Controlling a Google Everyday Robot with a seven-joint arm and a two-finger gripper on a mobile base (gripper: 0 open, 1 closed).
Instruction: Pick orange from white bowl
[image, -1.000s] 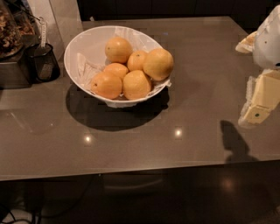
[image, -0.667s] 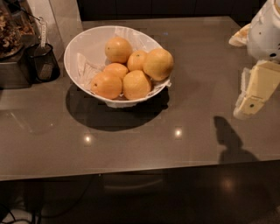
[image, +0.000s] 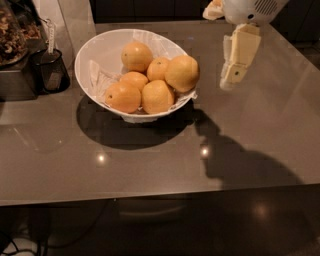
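The white bowl (image: 98, 48) stands on the grey table at the back left, lined with crinkled white paper. It holds several yellow-orange fruits. The orange (image: 182, 73), the largest of them with plain dimpled skin, rests against the bowl's right rim. My gripper (image: 231, 78) hangs above the table to the right of the bowl, a short way right of the orange and above its level. It holds nothing and touches neither bowl nor fruit.
A small black mesh cup (image: 49, 71) stands left of the bowl, next to a grey appliance (image: 15, 82) with a jar of nuts (image: 10, 35) on it. The arm's shadow (image: 235, 160) falls on the table right of the bowl. The table's front edge (image: 160, 196) runs across below.
The gripper has moved left and farther back, from the table's right edge toward the bowl. Its shadow followed to the left. The bowl and fruits have not moved.
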